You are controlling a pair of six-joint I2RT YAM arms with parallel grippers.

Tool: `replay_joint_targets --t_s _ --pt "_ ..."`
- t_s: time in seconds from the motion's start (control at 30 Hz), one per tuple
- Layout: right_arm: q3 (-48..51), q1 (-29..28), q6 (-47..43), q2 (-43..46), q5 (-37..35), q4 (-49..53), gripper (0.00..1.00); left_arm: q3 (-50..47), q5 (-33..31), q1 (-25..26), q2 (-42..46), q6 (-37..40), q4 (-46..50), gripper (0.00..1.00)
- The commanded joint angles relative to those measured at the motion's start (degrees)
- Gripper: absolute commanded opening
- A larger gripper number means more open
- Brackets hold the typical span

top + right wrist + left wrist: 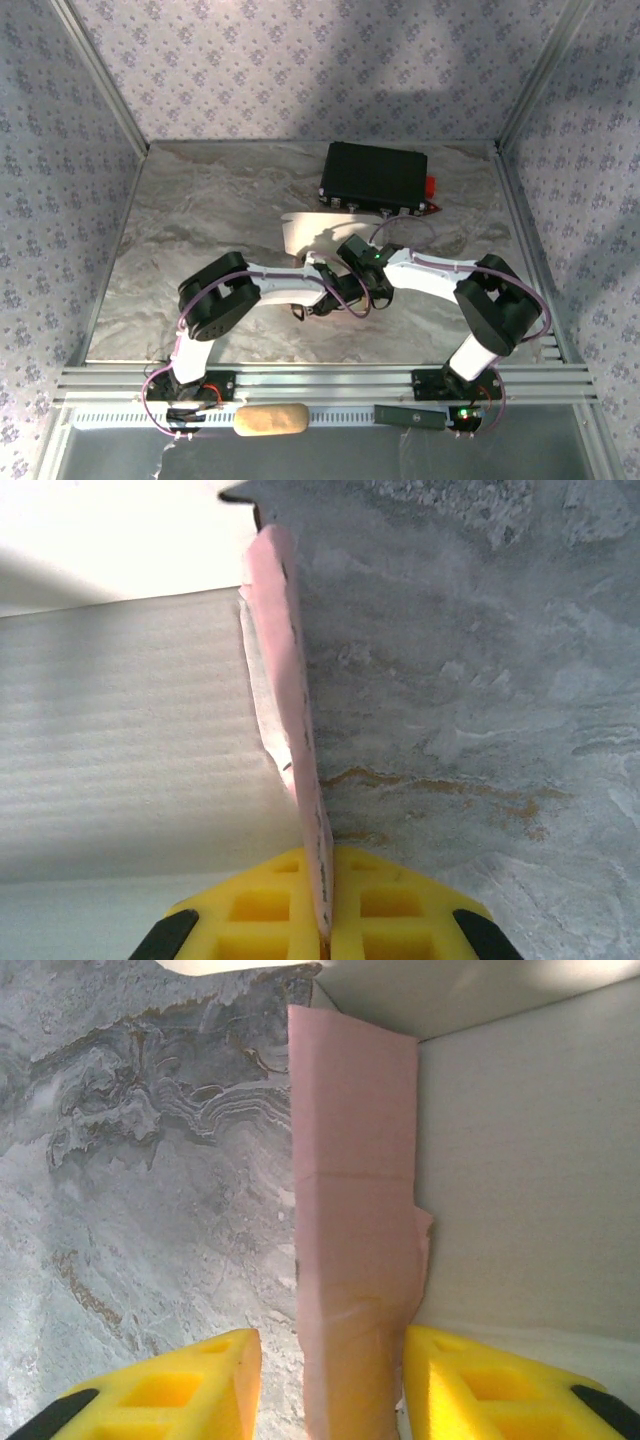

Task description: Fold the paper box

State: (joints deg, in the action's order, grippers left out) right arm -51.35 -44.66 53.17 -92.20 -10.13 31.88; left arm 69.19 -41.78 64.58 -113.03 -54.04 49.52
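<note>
The paper box (pixel 312 232), thin pink card with a pale whitish reverse face, lies on the grey marbled table (pixel 200 220) at about its middle, just beside the near side of the black rectangular hard case (pixel 375 178); both arms reach in to it. The right gripper (pixel 322 900) is pinched tight on the edge of an upright pink flap (pixel 290 680), whitish panel to one side, bare table to the other; the left gripper (pixel 330 1380) stands with its yellow fingers (pixel 160 1395) apart, a pink flap (pixel 355 1210) rising between them beside a pale wall. The step in hand looks like raising and creasing a side wall; folding seems only partly done. Next the left jaws likely need to close on the flap, or shift along it, while the right hold steadies the card; thin card may buckle.
</note>
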Motion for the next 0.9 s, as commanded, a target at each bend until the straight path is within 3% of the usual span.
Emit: replay_joint_targets --t_s 0.0,0.17,0.37,0.67,0.87 --pt "0.02 -0.94 0.91 1.30 -0.71 1.78 0.00 -0.43 6.90 -0.44 1.36 1.21 -1.47 0.46" --pt "0.14 -0.77 0.70 1.27 -0.67 1.68 0.00 0.07 8.15 -1.92 3.50 2.47 -2.08 0.53" --pt "0.15 -0.63 0.40 1.30 -0.51 1.52 0.00 0.55 9.85 -4.85 4.03 6.28 -5.25 0.53" --pt "0.03 -0.69 0.04 0.96 -0.49 1.34 0.00 1.33 13.62 -8.67 4.40 10.02 -9.39 0.38" --pt "0.45 -0.10 -0.13 0.51 -0.16 0.92 0.00 0.18 17.47 -8.77 7.24 9.69 -11.94 0.41"
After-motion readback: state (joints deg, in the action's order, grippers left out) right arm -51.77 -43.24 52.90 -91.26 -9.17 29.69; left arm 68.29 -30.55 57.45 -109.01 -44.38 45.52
